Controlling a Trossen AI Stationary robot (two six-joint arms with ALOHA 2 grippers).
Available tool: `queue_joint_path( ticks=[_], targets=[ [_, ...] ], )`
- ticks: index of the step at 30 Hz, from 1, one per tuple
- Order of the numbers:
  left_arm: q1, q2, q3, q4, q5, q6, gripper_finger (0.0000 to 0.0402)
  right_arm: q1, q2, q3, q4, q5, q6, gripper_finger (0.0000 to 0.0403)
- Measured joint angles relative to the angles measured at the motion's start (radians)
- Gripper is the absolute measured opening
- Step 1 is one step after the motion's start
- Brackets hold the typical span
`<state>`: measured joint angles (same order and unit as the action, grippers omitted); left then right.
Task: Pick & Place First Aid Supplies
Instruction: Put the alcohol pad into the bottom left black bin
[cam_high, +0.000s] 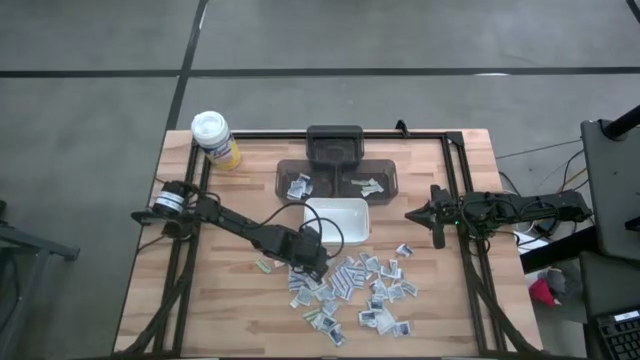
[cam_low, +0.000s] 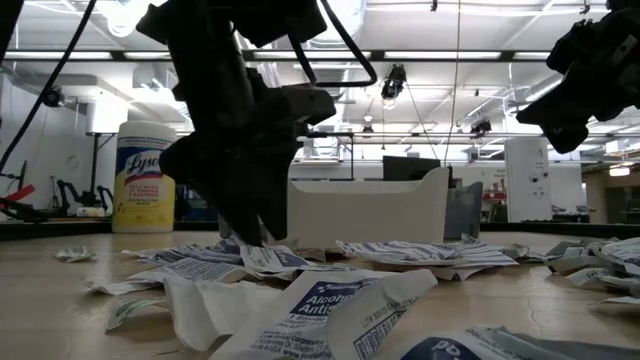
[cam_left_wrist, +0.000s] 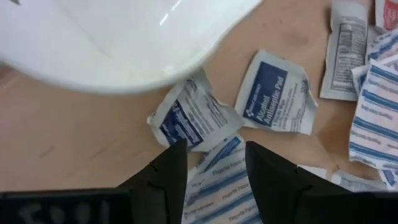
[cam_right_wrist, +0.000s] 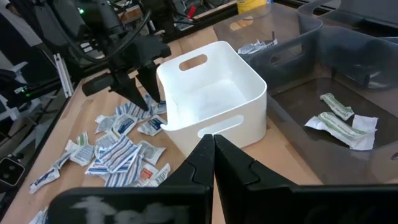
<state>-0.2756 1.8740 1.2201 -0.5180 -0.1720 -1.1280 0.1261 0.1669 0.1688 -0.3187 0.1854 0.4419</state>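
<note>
The first aid supplies (cam_high: 355, 290) lie as a loose pile of small flat packets on the wooden table, in front of the white tray (cam_high: 338, 203). My left gripper (cam_high: 312, 268) hangs open over the pile's left end, pointing steeply down. In the left wrist view its fingers (cam_left_wrist: 171, 171) stand on either side of a blue-striped packet (cam_left_wrist: 217, 180). Another blue-print packet (cam_left_wrist: 189, 118) lies just ahead, beside the tray's wall (cam_left_wrist: 93, 56). My right gripper (cam_high: 412, 215) waits shut at the table's right, clear of everything.
A yellow canister with a white lid (cam_high: 215, 138) stands at the far left corner. Behind the tray a dark see-through bin (cam_high: 340, 178) holds a few packets (cam_high: 300, 187). One stray packet (cam_high: 263, 265) lies left of the pile. Bare wood runs along the left side.
</note>
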Motion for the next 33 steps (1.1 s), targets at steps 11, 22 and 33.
queue_joint_path(
  ticks=[11,22,33],
  targets=[
    [0.005,0.000,0.000,0.010,-0.042,0.003,0.0154,0.000,0.000,0.000,0.000,0.000,0.000,0.0008],
    [0.008,0.016,-0.043,0.059,-0.012,-0.030,0.0154,0.000,0.000,0.000,-0.002,0.000,0.000,0.0008],
    [0.008,0.004,-0.041,0.004,0.004,-0.114,0.0154,0.000,0.000,0.000,-0.008,-0.001,0.000,0.0008]
  ],
)
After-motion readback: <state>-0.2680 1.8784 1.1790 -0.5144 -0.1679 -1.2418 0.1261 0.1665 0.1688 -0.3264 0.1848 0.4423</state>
